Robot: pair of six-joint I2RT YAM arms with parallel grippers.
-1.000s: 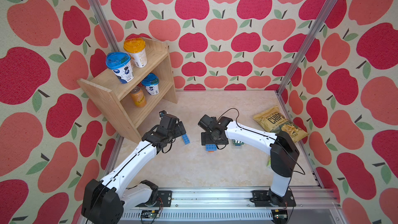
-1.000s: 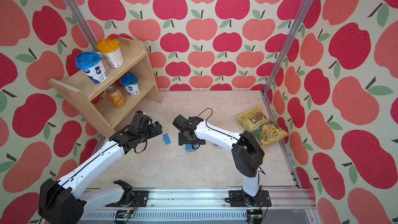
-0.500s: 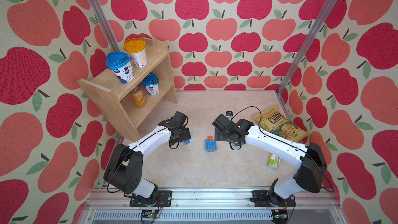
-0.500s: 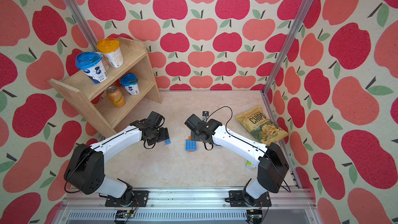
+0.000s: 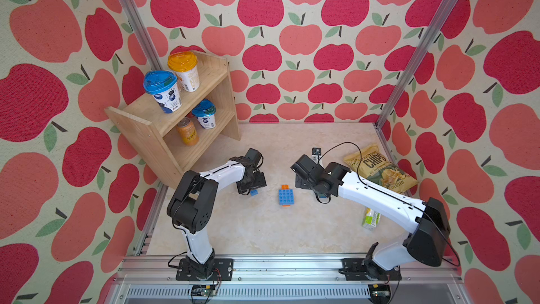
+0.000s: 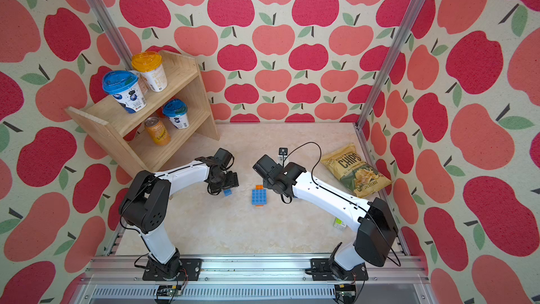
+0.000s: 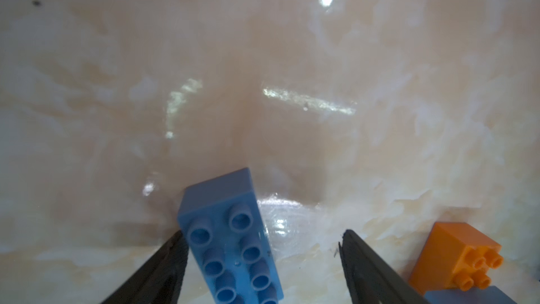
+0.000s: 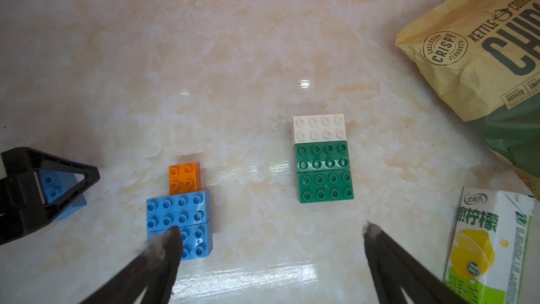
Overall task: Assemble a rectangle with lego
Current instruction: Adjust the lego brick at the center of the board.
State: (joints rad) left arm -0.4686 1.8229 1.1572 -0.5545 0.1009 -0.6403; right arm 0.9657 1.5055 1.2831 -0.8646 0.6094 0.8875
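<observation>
Between right fingertips [image 8: 171,239], ahead: green-white lego block [image 8: 321,168], bare tabletop [image 8: 233,54] beyond. At one fingertip: blue-orange lego block [image 8: 178,214]. Just outside the other: lemon drink carton [image 8: 491,247].

Marbled desk [image 5: 263,229]: a wooden shelf [image 5: 140,130] stands at its far left corner, a chips bag [image 5: 380,168] and drink carton [image 5: 371,219] lie along the right edge, and mid-desk sit a blue-and-orange brick cluster [image 5: 285,195], a lone blue brick [image 7: 230,244] and a white-and-green brick row [image 8: 321,159]

My left gripper [image 7: 263,233], earlier short of the single blue brick [image 7: 230,244], now straddles it with jaws apart, elbow raised. My right gripper [image 8: 270,227], earlier over the blue-and-orange block [image 5: 285,195], now stands back toward the chips bag [image 5: 380,171], leaving that block uncovered.
</observation>
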